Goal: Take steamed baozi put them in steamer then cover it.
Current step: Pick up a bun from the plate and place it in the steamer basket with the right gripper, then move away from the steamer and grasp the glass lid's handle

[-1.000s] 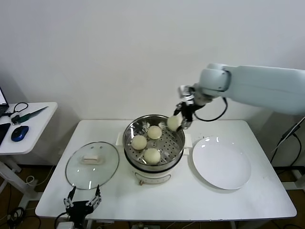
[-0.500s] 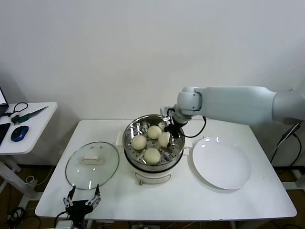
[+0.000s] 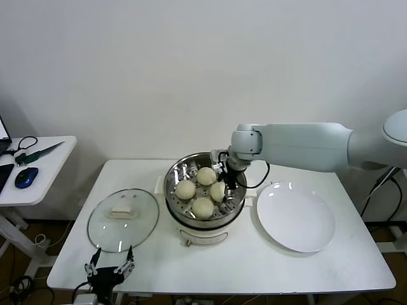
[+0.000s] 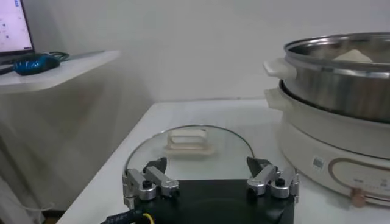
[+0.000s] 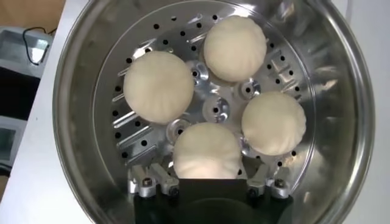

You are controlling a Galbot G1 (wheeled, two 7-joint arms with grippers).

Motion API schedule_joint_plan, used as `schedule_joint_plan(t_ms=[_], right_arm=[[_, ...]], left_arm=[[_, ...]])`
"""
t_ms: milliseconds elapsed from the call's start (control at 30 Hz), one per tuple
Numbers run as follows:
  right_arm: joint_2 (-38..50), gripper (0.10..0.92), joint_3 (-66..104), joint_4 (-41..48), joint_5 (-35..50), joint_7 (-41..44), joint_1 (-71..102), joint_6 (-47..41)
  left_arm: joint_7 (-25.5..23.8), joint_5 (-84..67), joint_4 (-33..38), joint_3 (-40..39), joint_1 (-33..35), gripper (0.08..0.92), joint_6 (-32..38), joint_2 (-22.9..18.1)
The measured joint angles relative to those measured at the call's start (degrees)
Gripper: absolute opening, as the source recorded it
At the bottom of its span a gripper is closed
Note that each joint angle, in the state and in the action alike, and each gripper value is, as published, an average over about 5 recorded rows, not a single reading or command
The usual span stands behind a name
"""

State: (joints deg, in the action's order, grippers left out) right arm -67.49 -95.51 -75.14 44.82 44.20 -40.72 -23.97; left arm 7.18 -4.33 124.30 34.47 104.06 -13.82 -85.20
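White table (image 3: 210, 264) — fourth baozi (image 5: 207, 151) between right gripper (image 5: 207, 181) fingers; steamer (image 5: 341, 109) floor.

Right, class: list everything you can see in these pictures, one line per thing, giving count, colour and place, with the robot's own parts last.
baozi: four, cream-white, all inside the steamer.
steamer: one, shiny steel on a cream-white base, middle of the table.
cover: one, clear glass with cream handle, lying flat on the table left of the steamer.
plate: one, white, right of the steamer.
table: one, white, under everything.
side table: one, white, far left, carrying a blue mouse and cables.
left pincer: one, open, at the table's near edge by the cover.
right pincer: one, open, inside the steamer around the fourth baozi.
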Motion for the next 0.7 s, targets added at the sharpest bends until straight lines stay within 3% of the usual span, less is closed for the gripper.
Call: schedule_joint_plan(t_ms=[333, 700], right_arm=[[4.99, 0.823, 3.12, -0.29, 2.06, 0.41, -3.76, 1.9], [20.14, 0.823, 28.19, -4.64, 5.55, -20.72, 10.73, 2.25]], left_arm=[[-0.13, -0.29, 1.24, -0.01, 0.14, 0.823, -0.71, 0.02], [0.0, 0.33, 0.77, 0.25, -2.01, 0.823, -1.16, 0.85]])
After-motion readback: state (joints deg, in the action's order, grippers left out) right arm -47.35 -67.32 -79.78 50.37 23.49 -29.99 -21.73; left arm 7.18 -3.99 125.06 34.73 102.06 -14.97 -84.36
